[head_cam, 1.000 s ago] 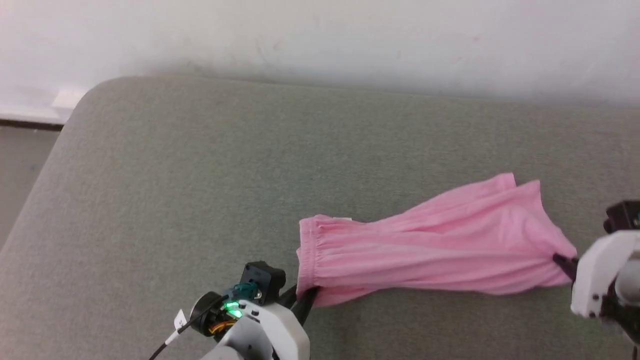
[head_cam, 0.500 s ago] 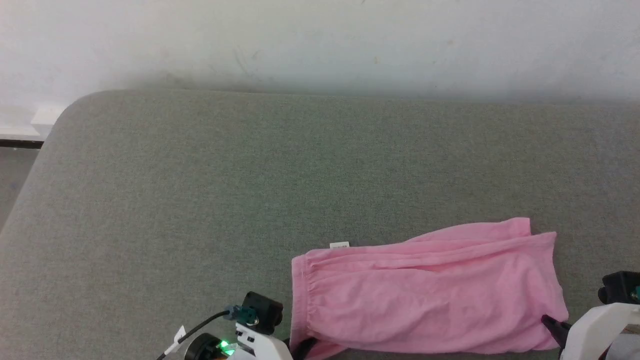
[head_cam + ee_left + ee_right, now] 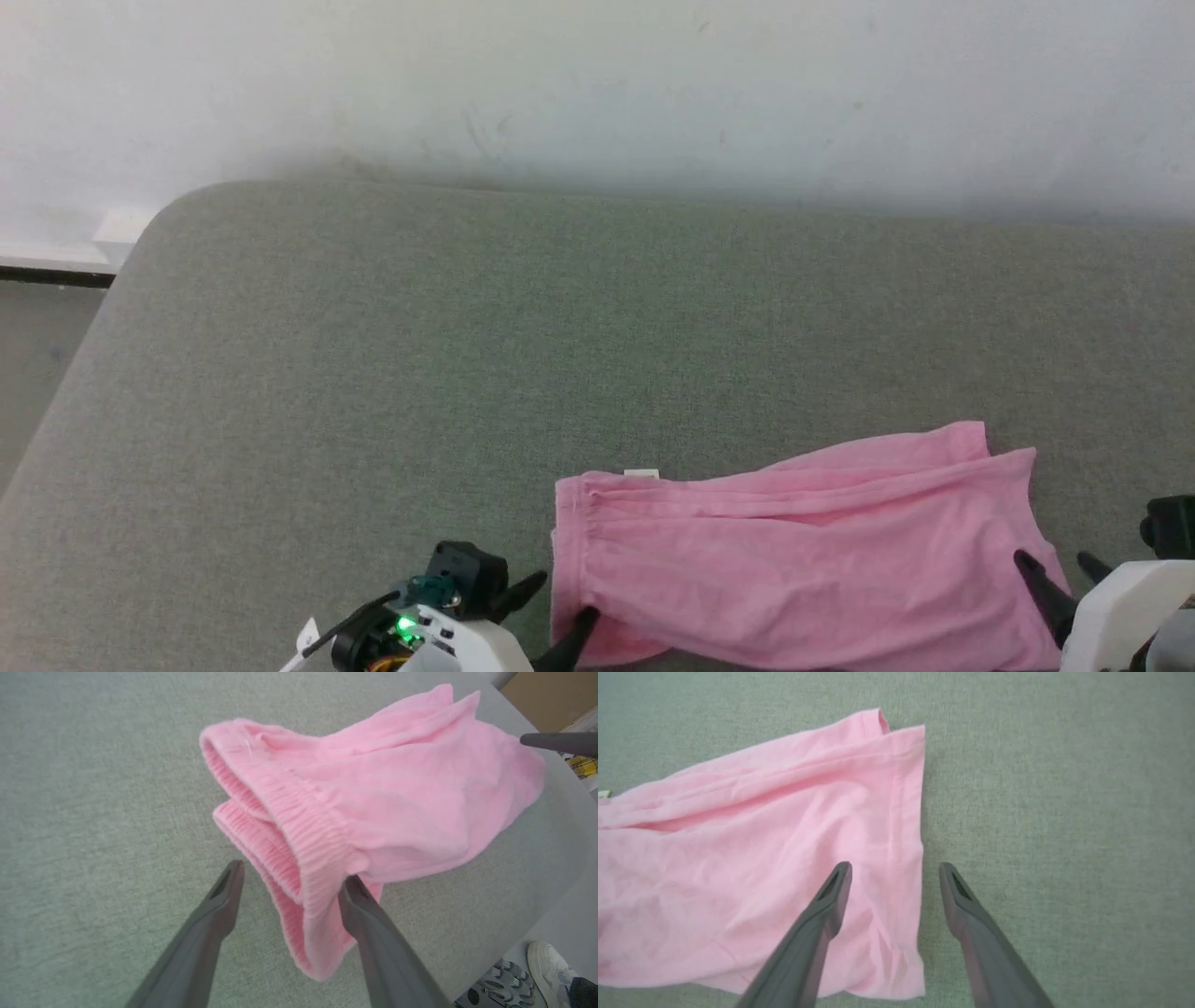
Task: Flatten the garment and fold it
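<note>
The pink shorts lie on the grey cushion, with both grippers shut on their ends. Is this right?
No: the shorts do lie on the grey cushion, but the left gripper and right gripper are open, as both wrist views show.

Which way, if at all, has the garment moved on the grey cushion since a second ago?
Yes. The garment now lies farther from the far edge of the grey cushion, nearer the robot, and slack rather than stretched.

One pink garment [image 3: 794, 569], one white label [image 3: 640, 474]. Two grippers: left gripper [image 3: 566, 595], right gripper [image 3: 1050, 557]. One grey cushion [image 3: 420, 373], one shoe [image 3: 544, 961].
</note>
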Tool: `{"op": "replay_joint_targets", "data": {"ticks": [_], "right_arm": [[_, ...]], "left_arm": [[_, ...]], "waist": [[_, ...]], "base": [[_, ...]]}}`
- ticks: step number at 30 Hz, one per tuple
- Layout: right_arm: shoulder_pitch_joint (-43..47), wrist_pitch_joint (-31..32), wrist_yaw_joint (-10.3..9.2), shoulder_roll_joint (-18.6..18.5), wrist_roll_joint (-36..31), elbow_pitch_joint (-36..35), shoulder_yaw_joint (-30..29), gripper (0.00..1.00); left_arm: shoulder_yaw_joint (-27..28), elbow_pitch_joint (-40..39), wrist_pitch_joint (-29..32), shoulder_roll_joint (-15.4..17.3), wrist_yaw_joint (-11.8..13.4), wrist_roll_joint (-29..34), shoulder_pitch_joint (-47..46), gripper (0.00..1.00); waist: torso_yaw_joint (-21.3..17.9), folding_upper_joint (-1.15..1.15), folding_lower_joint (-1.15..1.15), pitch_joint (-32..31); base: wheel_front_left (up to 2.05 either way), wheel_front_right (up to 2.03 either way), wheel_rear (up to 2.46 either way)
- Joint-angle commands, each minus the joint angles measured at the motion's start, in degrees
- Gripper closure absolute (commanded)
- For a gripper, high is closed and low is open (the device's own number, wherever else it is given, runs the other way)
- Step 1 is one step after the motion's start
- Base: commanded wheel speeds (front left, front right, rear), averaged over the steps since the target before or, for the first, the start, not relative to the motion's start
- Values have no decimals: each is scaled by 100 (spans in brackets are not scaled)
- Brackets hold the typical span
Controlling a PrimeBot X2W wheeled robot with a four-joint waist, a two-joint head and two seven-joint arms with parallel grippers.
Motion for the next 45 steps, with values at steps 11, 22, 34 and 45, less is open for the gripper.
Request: {"op": "replay_joint_targets", "data": {"ticks": [11, 22, 34, 45], "right_arm": [[0, -1092, -5, -255, -417, -17, -33, 0], [-290, -1089, -5, 298, -612, 892, -442, 0], [-556, -481, -5, 375, -106, 1682, 230, 52], [-712, -825, -5, 67, -111, 1880, -67, 100]], "left_arm": [[908, -728, -1714, 127, 690, 287, 352, 0], [1990, -1133, -2580, -143, 1690, 2340, 519, 0], [2288, -1165, -2582, -635, 1358, 2971, 785, 0], [2526, -1037, -2582, -863, 1044, 3095, 897, 0]], "waist": [[318, 0, 0, -329], [451, 0, 0, -152], [601, 0, 0, 94], [532, 0, 0, -19]], "base": [[0, 0, 0], [0, 0, 0], [0, 0, 0], [0, 0, 0]]}}
